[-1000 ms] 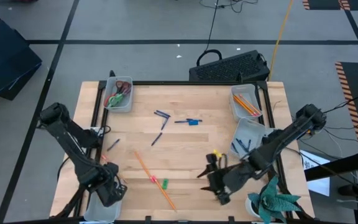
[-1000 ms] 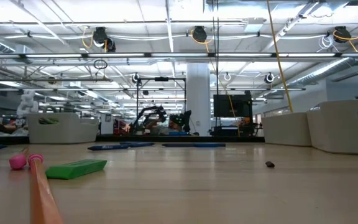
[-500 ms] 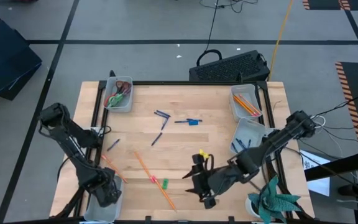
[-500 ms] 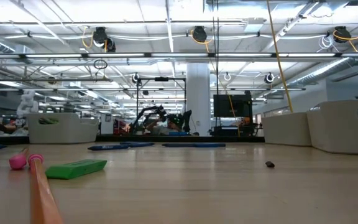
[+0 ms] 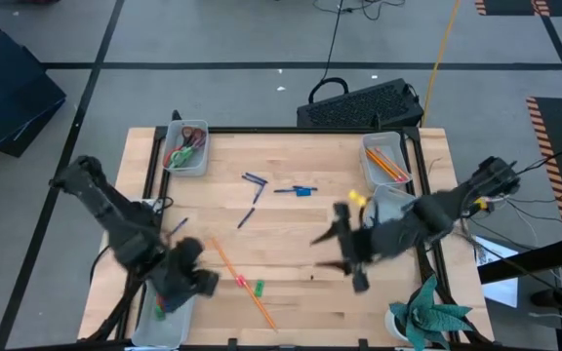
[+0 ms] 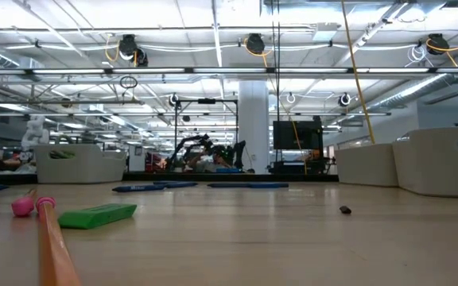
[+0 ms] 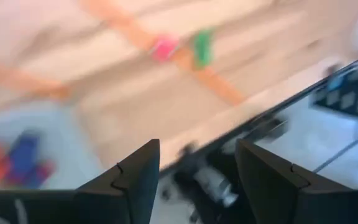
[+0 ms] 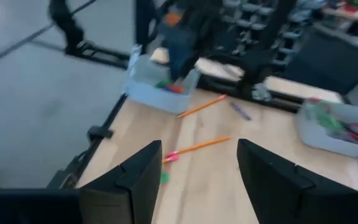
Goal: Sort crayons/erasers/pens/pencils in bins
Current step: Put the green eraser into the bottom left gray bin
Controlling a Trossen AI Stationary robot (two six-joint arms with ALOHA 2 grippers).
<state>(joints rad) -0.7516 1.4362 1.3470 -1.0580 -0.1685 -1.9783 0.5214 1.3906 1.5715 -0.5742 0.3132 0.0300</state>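
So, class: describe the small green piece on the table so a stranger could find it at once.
Start at the wooden table and go to its near edge, left of centre, where a long orange pencil lies slanted. The green eraser sits just beside it, next to a pink bit; it is the only short green stub lying loose there.

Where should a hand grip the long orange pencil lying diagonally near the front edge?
Take the orange pencil at the bare upper stretch of its shaft, from straight above, fingers across its diagonal. It lies flat on the table, and the green eraser crowds its lower half, so mid-shaft is riskier.
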